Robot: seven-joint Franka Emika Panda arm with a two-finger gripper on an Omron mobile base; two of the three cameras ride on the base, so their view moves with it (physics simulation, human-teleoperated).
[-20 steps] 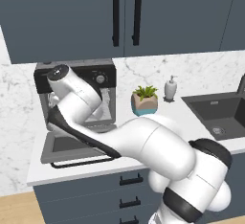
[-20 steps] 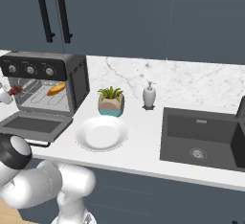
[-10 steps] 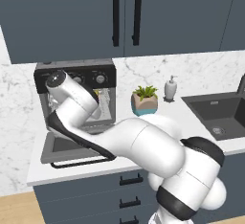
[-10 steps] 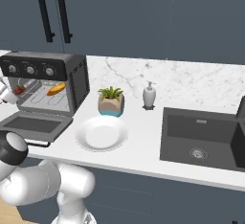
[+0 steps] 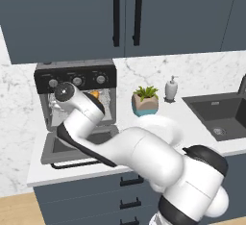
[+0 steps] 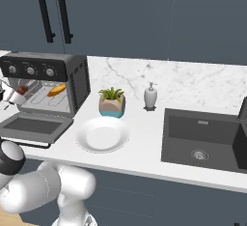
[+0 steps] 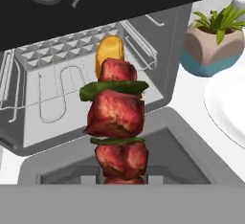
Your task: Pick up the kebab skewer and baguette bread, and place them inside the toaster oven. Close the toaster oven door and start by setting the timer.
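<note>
My gripper [image 6: 13,96] is shut on the kebab skewer [image 7: 116,117], whose red meat chunks and green pepper slices rise from the bottom of the hand view. The skewer [image 6: 22,90] hangs just in front of the toaster oven [image 6: 43,70] [image 5: 77,80], at its open mouth and above the toaster oven door [image 6: 34,126] [image 5: 77,144], which lies folded down flat. The golden baguette bread [image 7: 109,50] [image 6: 56,90] [image 5: 94,94] lies on the wire rack inside the oven, behind the skewer. In the left base view my own arm hides the gripper.
A white plate [image 6: 102,134] [image 5: 158,123] sits on the counter right of the oven door. Behind it stand a potted plant [image 6: 112,102] [image 7: 215,41] and a soap dispenser [image 6: 151,96]. A dark sink [image 6: 202,138] lies at the right.
The arm has shifted slightly and the hand has sunk a little in front of the oven. The skewer stays held.
</note>
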